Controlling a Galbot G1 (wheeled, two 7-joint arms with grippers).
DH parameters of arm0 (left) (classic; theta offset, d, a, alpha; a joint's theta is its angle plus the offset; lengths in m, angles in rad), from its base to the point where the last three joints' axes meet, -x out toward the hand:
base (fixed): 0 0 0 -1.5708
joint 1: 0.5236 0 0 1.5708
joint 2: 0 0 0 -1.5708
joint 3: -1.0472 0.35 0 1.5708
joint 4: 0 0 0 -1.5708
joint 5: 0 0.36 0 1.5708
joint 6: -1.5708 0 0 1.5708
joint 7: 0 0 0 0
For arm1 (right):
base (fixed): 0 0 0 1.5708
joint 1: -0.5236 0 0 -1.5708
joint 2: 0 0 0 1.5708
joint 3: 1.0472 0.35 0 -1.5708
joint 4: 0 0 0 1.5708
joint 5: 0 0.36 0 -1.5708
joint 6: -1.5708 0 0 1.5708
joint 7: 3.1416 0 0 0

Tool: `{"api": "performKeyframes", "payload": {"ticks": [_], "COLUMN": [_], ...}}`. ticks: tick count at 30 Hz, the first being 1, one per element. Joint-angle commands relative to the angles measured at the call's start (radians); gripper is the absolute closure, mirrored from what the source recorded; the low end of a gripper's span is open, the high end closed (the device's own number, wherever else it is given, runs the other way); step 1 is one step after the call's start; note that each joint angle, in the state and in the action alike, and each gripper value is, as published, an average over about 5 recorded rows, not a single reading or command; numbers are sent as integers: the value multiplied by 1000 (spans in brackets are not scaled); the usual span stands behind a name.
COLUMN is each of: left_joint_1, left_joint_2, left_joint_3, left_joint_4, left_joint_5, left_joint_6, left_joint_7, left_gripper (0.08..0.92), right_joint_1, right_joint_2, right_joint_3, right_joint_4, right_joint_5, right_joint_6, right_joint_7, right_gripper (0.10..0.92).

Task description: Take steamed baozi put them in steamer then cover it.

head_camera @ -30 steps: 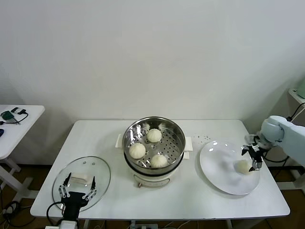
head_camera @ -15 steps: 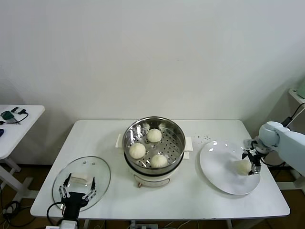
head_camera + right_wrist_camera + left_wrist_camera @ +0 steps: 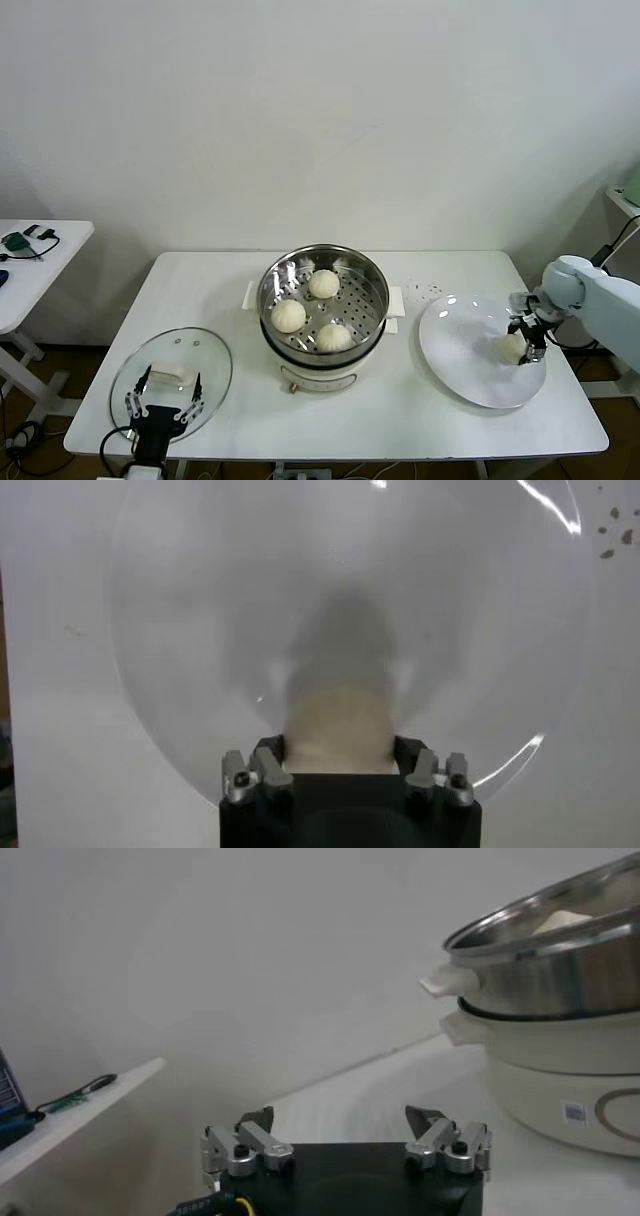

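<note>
My right gripper (image 3: 526, 339) fingers pinching last baozi (image 3: 513, 347) on plate (image 3: 460, 360); soft dough may squash or slip. Left gripper (image 3: 160, 411) fingers spread.

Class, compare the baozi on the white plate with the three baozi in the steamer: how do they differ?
The plate baozi lies alone on the white plate, between the right gripper fingers; the steamer baozi sit ungripped on the perforated tray in the steamer. All are round and cream-white.
</note>
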Motion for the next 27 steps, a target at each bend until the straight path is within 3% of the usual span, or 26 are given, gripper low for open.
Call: {"api": "performKeyframes", "payload": {"ticks": [1,16,27], "left_joint_1": [2,19,32], "left_joint_2": [3,28,47], "left_joint_3": [4,24,43], "left_joint_4": [-8,-20,-43], "left_joint_5": [-4,-3,-8], "left_joint_6": [-6,-16,-23], "left_joint_7": [3,8,12], "left_gripper": [177,177,177], "right_joint_1": [200,755,835], "right_joint_2": [2,321,435], "right_joint_3": [-111,-447,-603], "right_joint_4": [59,136,318], "right_joint_5": [146,578,854], "right_joint_6": [-40,-172,-355], "right_joint_7": [7,34,189], "right_gripper": [338,338,339]}}
